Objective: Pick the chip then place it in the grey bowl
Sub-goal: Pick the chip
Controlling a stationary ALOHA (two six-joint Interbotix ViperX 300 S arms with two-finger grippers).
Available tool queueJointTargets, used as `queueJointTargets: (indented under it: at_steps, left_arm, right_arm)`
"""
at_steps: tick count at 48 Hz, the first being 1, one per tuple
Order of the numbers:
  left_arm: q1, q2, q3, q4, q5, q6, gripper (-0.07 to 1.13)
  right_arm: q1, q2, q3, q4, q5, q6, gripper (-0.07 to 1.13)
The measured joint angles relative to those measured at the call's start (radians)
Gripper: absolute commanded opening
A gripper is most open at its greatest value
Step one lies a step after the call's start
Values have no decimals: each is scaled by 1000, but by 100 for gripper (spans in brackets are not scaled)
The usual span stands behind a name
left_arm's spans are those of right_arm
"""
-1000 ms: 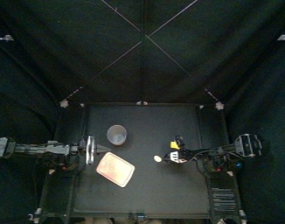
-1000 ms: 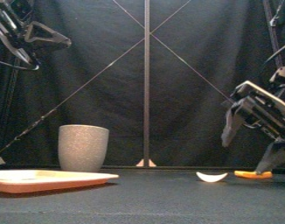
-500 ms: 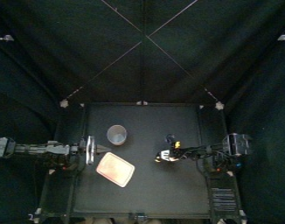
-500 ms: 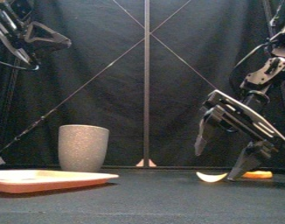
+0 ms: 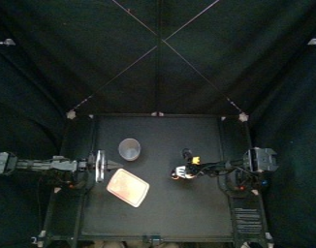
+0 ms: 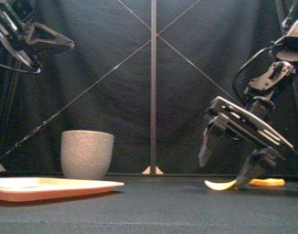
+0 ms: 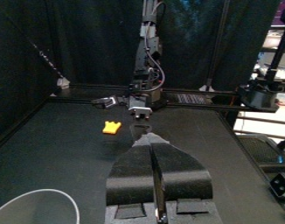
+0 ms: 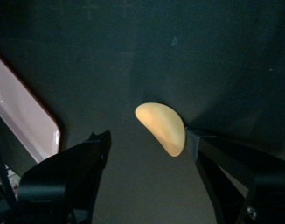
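Over the chip [image 8: 162, 129], right claw [image 6: 225, 172] agape, tilted.

The top camera looks steeply down from high above on the whole worktop [image 5: 161, 208], while the front camera sits at its near edge, level with it and close; these 2 views share the grey bowl [image 5: 130, 148], the pink tray [image 5: 128, 186] and the chip [image 5: 175, 175]. The left wrist camera looks along the left end effector [image 7: 149, 136] across the worktop toward the right side, with the bowl's rim close beneath it. The right wrist camera looks down past the right end effector [image 8: 149, 134], very near the chip and the tray's edge.
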Motion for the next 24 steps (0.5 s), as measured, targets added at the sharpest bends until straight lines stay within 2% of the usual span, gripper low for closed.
queueJointTargets:
  at_steps: [13, 24]
  left_arm:
    - [2, -3, 0, 2, 2, 0, -2]
    - [17, -6, 5, 3, 2, 0, -2]
  right_arm:
    - [8, 40, -20, -9, 14, 0, 60]
    - [9, 40, -41, -48, 14, -2, 42]
